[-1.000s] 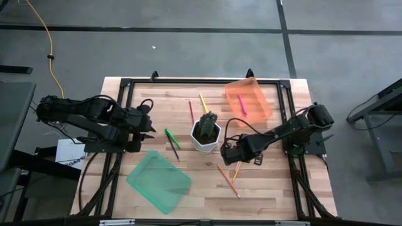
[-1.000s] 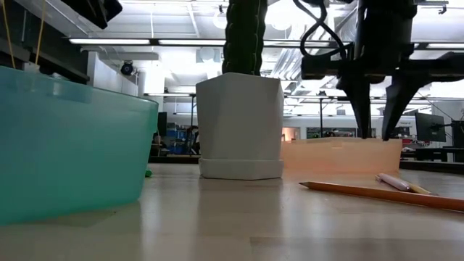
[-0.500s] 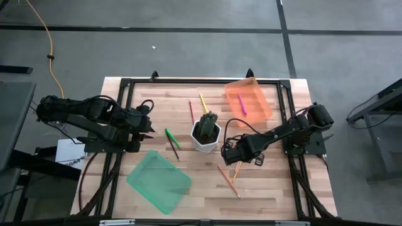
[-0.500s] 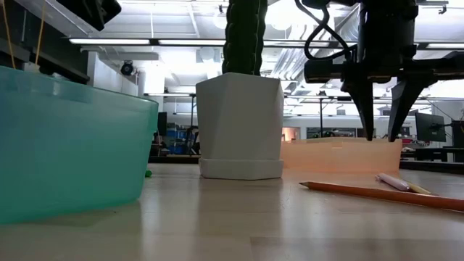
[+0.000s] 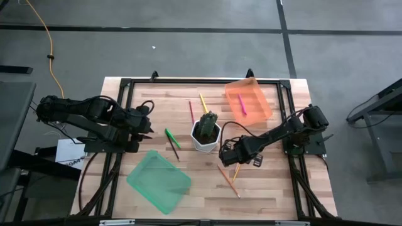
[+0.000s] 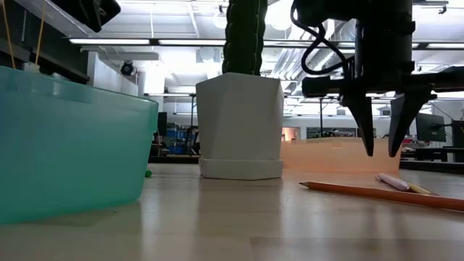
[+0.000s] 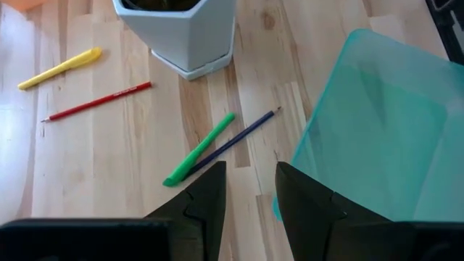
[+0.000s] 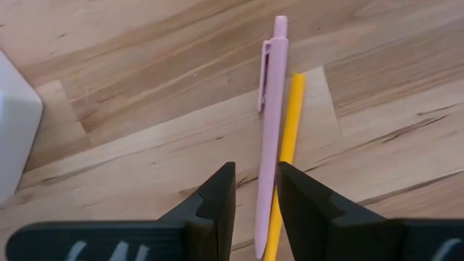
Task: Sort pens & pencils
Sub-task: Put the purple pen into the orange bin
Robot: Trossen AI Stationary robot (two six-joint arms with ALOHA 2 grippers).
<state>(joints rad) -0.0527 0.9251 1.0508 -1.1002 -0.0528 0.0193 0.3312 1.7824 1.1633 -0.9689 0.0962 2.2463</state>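
A: What sits around the white pot (image 5: pixel 206 135)?

B: The pot holds a cactus (image 6: pixel 244 35) and stands mid-table. My right gripper (image 5: pixel 228 152) hangs just beside it, above the wood, fingers (image 8: pixel 217 194) narrowly parted and holding nothing. Under them lie a pale pink pen (image 8: pixel 270 123) and a yellow-orange pencil (image 8: pixel 284 159), side by side and touching. An orange pencil (image 6: pixel 380 194) lies near these.

A: And on the pot's other side?

B: My left gripper (image 5: pixel 149 127) waits off that side, narrowly parted and empty. Between it and the pot, a green pen (image 7: pixel 199 148) lies against a dark pencil (image 7: pixel 239 138). Behind the pot: a red pencil (image 7: pixel 96 101) and a yellow pen (image 7: pixel 60 68).

A: Bins?

B: An orange tray (image 5: pixel 233 88) behind the pot holds a pink pen (image 5: pixel 242 104). A teal tray (image 5: pixel 141 179) lies in front.

A: Surface, room?

B: Pale wood planks (image 5: pixel 276 182), grey floor around, and ceiling strip lights beyond.
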